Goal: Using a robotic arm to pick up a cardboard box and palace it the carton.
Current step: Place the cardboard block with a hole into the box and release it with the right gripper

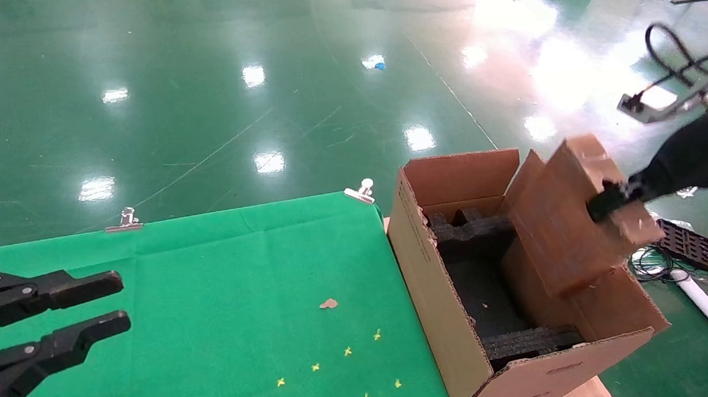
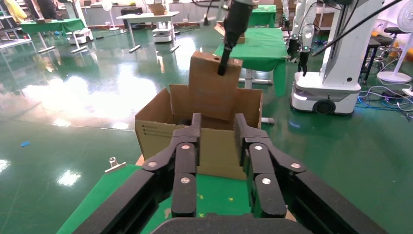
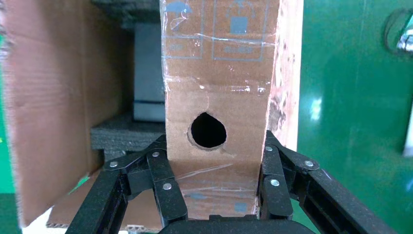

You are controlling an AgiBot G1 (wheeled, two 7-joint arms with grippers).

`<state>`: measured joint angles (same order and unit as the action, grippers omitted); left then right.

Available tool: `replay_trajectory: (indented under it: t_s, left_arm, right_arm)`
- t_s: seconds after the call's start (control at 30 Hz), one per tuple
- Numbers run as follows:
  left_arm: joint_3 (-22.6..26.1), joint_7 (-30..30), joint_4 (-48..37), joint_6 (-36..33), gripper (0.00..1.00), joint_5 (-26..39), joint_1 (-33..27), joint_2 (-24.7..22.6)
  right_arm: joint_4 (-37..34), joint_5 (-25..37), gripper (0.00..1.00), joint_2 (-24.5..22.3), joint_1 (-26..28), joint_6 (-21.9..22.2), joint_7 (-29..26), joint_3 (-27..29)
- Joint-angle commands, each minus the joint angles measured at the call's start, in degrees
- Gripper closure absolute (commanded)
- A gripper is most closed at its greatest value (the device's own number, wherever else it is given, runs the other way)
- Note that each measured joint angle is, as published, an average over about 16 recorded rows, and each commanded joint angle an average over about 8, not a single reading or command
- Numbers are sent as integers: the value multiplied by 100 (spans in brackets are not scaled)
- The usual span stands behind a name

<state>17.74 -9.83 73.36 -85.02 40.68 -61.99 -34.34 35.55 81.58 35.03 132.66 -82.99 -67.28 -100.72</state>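
The slim brown cardboard box hangs tilted over the right half of the open carton, its lower end down among the carton's right flaps. My right gripper is shut on the box's upper narrow side, a finger on each face. In the right wrist view the cardboard box shows a round hole between the fingers, with black foam below. The left wrist view shows the cardboard box above the carton. My left gripper rests open over the green table at the left, holding nothing.
The carton stands on the bare right end of the green-covered table, which is clipped at the back with metal clips. A scrap and yellow marks lie on the cloth. A black tray and cables lie on the floor at right.
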Motion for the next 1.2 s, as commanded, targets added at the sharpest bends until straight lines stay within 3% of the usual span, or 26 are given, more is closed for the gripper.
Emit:
replay_trajectory:
  t_s: [0.03,0.37,1.2]
  left_arm:
    - [0,0,0,0,0,0,0,0]
    - [3,1,0,1,0,-2,-1,1]
    - [9,4,0,4,0,-6,-2,3]
  right_arm:
    - [-45,7,100,-35,-121,42,-68,-37]
    - [-533,-111,100,104,-888,522,18,-109]
    - [-2043,-551,100,1120,-2665,1777,692,31]
